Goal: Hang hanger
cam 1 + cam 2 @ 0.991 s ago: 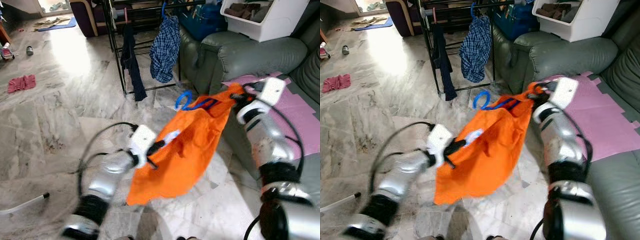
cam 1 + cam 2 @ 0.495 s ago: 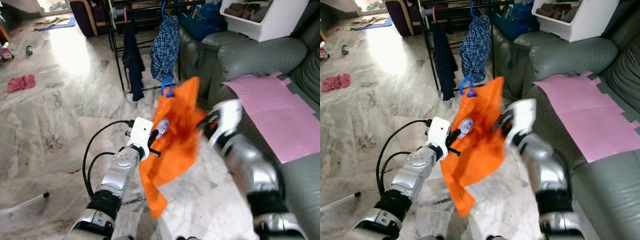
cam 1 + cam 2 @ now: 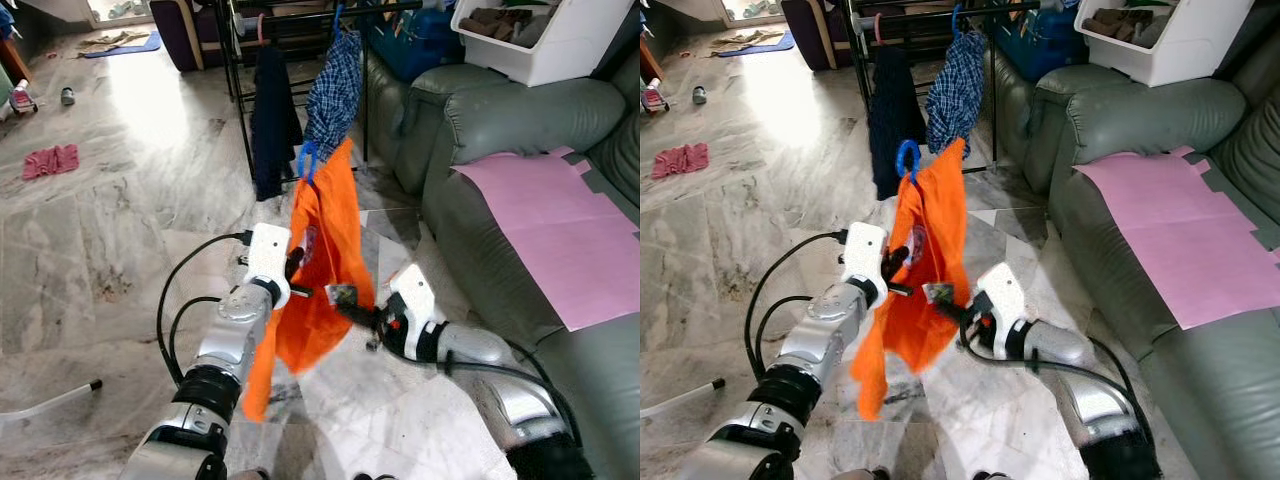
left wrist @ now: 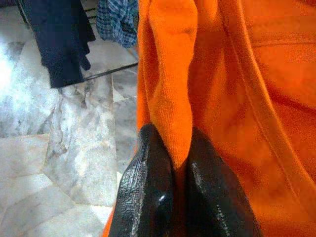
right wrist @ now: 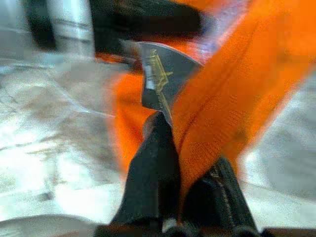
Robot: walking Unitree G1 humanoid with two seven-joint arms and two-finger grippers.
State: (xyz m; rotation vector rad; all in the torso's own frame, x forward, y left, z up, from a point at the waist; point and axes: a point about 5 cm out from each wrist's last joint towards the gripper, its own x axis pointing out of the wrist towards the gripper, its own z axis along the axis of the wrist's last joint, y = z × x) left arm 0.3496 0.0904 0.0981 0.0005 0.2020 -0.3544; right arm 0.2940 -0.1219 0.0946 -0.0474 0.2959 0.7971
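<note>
Orange shirt (image 3: 325,270); blue hanger (image 3: 307,160)

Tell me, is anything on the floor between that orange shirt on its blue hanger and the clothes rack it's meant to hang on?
Nothing visible blocks the way. Both grippers, left and right, pinch the orange shirt, with the blue hanger poking out on top. Bare marble floor lies between it and the rack, where a dark garment and a checked shirt already hang.

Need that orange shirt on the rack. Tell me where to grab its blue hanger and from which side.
Grip the blue hanger just under its hook, coming from the robot's left. The hook pokes out bare above the orange shirt; the rest is buried in cloth.
</note>
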